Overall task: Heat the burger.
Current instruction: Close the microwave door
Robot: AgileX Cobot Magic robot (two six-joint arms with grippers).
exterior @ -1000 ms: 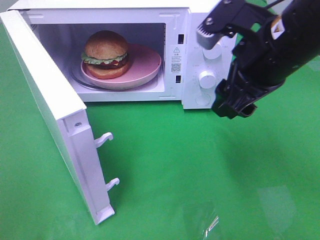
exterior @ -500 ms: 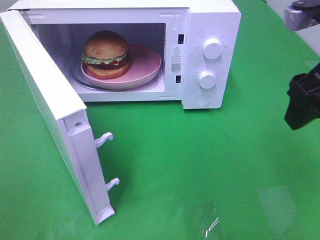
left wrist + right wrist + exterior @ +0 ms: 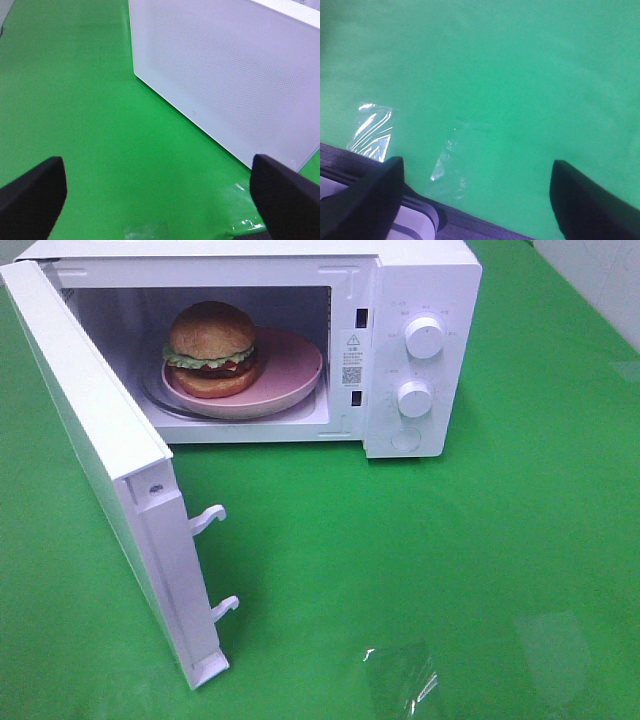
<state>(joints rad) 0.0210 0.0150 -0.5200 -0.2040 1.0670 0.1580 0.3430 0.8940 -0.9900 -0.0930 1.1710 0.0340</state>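
Left gripper (image 3: 160, 195) and right gripper (image 3: 477, 200) are spread and empty; the burger (image 3: 211, 348) inside the microwave (image 3: 425, 280) likely won't heat unless the open door (image 3: 90, 430) latches fully.

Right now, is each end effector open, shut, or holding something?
Left end effector: open, holding nothing.
Right end effector: open, holding nothing.

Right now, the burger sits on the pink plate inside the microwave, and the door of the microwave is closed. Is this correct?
Not quite. The door is not closed; it stands wide open, swung out to the left, as the exterior high view shows. The rest holds: the burger sits on the pink plate inside the microwave.
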